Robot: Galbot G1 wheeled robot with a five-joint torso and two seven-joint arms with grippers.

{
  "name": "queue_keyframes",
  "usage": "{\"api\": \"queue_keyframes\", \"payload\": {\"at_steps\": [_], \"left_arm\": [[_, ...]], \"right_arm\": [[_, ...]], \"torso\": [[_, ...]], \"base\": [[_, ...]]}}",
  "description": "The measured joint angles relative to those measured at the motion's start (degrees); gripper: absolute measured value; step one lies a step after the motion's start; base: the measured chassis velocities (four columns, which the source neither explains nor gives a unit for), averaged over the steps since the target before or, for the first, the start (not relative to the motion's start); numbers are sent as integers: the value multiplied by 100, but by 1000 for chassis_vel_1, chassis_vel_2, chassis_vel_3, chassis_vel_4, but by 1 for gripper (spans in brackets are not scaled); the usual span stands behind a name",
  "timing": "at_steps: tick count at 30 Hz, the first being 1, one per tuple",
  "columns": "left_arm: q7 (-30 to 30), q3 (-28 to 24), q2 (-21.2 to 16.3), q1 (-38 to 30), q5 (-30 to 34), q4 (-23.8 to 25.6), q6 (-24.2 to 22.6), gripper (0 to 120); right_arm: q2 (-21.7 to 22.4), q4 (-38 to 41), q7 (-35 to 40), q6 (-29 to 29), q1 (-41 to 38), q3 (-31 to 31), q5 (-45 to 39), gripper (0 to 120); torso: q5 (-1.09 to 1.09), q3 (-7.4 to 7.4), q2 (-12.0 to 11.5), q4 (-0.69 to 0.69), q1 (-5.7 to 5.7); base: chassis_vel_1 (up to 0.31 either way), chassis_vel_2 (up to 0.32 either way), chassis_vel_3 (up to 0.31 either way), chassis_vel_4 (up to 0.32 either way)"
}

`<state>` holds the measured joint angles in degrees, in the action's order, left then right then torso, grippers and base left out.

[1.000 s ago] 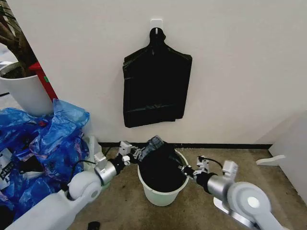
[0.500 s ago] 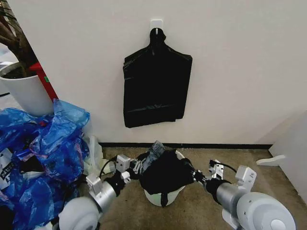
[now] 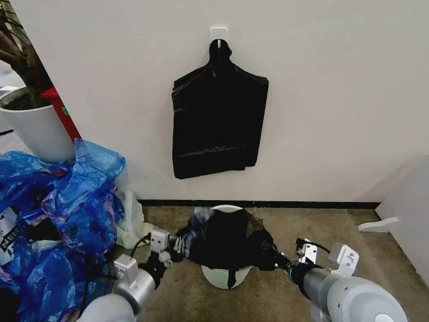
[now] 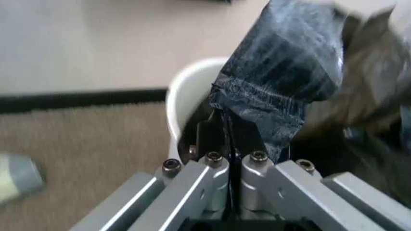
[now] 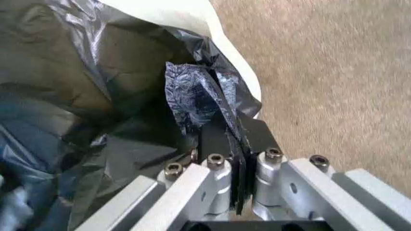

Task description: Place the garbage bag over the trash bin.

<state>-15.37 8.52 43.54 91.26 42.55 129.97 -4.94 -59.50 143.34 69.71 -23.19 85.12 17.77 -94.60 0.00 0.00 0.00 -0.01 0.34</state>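
Black garbage bag stretched wider, lower over trash bin; left gripper, right gripper fingers pinching edges.

The head view looks forward and down from well back at the wall, the floor and the bin draped with the bag. Each wrist view looks along its own tool, left tool and right tool, from very near. All three views share the bin's rim and the bag.
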Motion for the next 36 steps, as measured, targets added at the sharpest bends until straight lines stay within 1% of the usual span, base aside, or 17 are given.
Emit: {"api": "queue_keyframes", "payload": {"at_steps": [5, 9, 10, 13, 15, 19, 23, 25, 31, 36], "left_arm": [[-69, -12, 105, 380, -189, 11, -28, 0], [-181, -32, 196, 417, -310, -269, 4, 0], [-181, -32, 196, 417, -310, -269, 4, 0], [-193, -125, 270, 273, -410, -605, 100, 0], [-193, -203, 345, 175, -457, -825, 158, 0], [-178, -268, 436, 64, -528, -985, 223, 0], [-148, -334, 573, -149, -656, -1207, 335, 0], [-144, -348, 599, -210, -672, -1247, 353, 0], [-68, -389, 670, -710, -723, -1498, 502, 0], [-36, -402, 719, -909, -721, -1624, 562, 0]], "right_arm": [[-42, -2, 32, 11, 84, -31, -13, 0], [-64, -4, 81, 11, 140, -50, -13, 0], [-64, -4, 81, 11, 140, -50, -13, 0], [-112, -38, 73, -31, 163, -86, 3, 0], [-147, -194, 61, -84, 163, -120, 98, 0], [-208, -428, -28, -136, 144, -113, 136, 0], [-314, -865, -259, -157, 31, -141, 353, 0], [-324, -940, -335, -154, 5, -141, 435, 0], [-297, -1400, -904, -109, -187, -122, 879, 0], [-312, -1768, -1221, -74, -330, -125, 1117, 0]], "torso": [[1, 0, 0, 0, 0], [1, 0, 0, 0, 0], [1, 0, 0, 0, 0], [0, 0, 0, -2, 0], [0, 0, -1, 0, 0], [0, 0, -1, -1, 0], [1, 1, -1, 0, 0], [1, 1, -1, 0, 0], [0, 1, -1, -1, 1], [0, 1, -1, -1, 1]], "base": [[0, 0, 0, 0], [0, 0, 0, 0], [0, 0, 0, 0], [0, 0, 0, 0], [0, 0, 0, 0], [0, 0, 0, 0], [0, 0, 0, 0], [0, 0, 0, 0], [0, 0, 0, 0], [0, 0, 0, 0]]}}
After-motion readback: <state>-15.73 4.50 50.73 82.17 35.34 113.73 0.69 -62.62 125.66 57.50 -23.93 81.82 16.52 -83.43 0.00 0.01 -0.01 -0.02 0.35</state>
